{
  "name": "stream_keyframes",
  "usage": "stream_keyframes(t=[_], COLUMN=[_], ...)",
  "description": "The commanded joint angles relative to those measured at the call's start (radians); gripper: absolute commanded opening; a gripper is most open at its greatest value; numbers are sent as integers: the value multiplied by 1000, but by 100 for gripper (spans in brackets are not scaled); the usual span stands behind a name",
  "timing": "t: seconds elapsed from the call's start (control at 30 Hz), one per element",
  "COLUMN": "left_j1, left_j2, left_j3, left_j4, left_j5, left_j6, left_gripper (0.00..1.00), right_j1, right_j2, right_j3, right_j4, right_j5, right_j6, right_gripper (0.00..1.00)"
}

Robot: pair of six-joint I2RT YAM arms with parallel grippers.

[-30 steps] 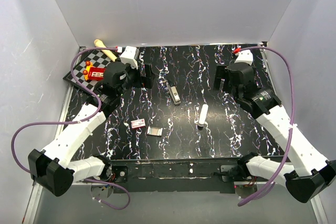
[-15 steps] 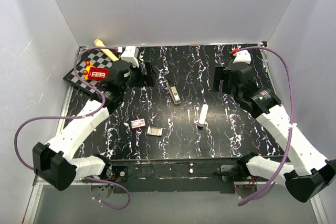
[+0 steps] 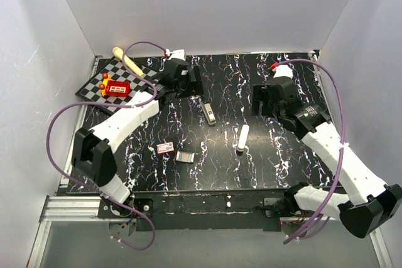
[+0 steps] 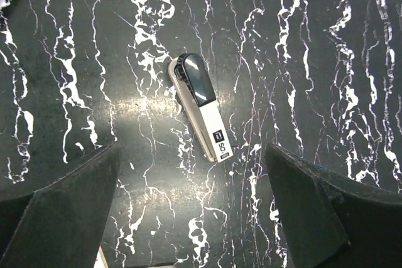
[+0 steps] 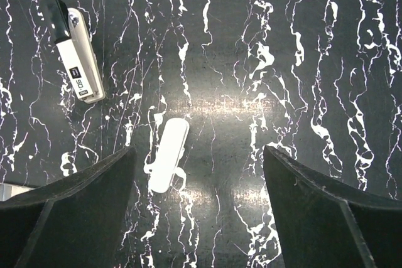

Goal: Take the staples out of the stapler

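well, left gripper (image 4: 193, 155) and right gripper (image 5: 199, 152) are gaping empty; the stapler (image 4: 202, 108) is lying skewed toward 11 o'clock, so the left one closing could be spinning it.

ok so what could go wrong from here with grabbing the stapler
1. The stapler lies slanted just ahead of the open left pincer, so closing on it as it lies could twist it or skid it across the smooth table.
2. The white stick lies close to the stapler, right by the open right pincer; a reach from that side might knock it away.
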Motion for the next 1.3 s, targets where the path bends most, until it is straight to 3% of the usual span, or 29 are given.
stream_keyframes(t=[0.0, 0.3, 0.7, 1.27], left_j1=[-29, -73, -98, -103], left_j2=[86, 318, 574, 767], left_j3=[101, 317, 598, 819], left_j4=[-97, -228, -388, -489], left_j5=[-58, -174, -211, -211], left_j6=[-37, -91, -137, -183], left_gripper=[98, 98, 98, 98], right_j1=[4, 7, 12, 15], right_j2=[-24, -41, -33, -52], right_j3=[-24, -61, -93, -138], right_j4=[-5, -22, -10, 19], right_j5=[-27, -90, -142, -203], right_j6=[25, 55, 69, 74], right_gripper=[88, 87, 87, 87])
